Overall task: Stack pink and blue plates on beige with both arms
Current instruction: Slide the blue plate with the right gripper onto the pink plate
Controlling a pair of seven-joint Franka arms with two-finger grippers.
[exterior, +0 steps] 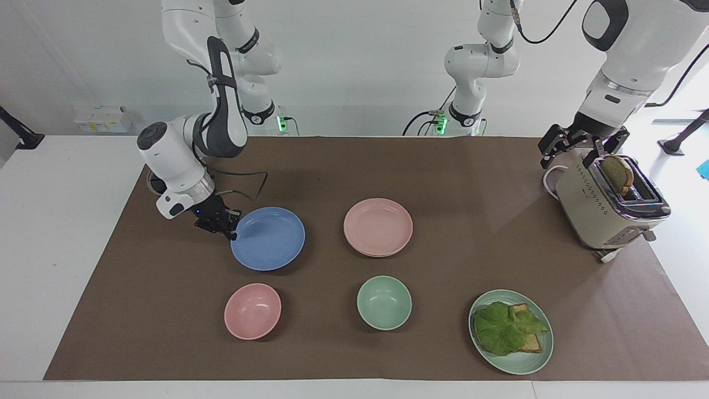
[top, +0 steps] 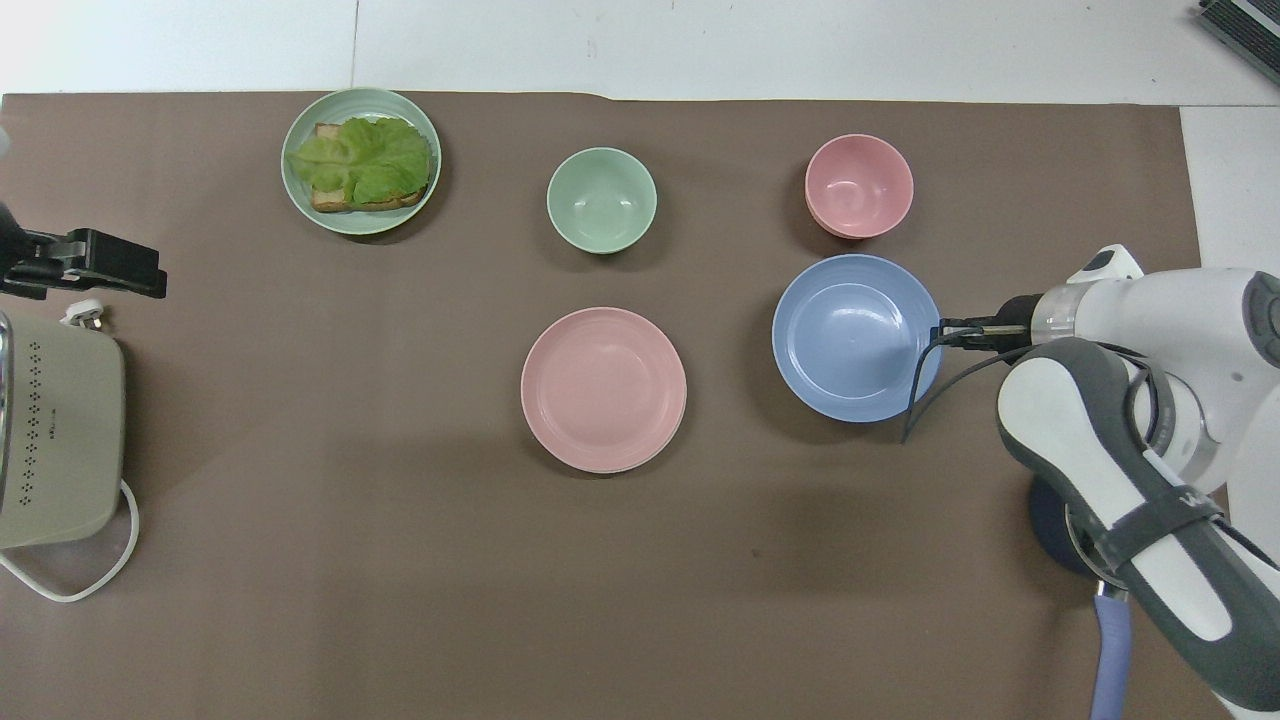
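Right hand (exterior: 230, 231) pinches the blue plate (exterior: 268, 238) by its rim, plate lifted, roughly level, hollow up.

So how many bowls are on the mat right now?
2. The pink bowl sits farther from the robots than the blue plate; the green bowl sits farther than the pink plate. None appear hidden.
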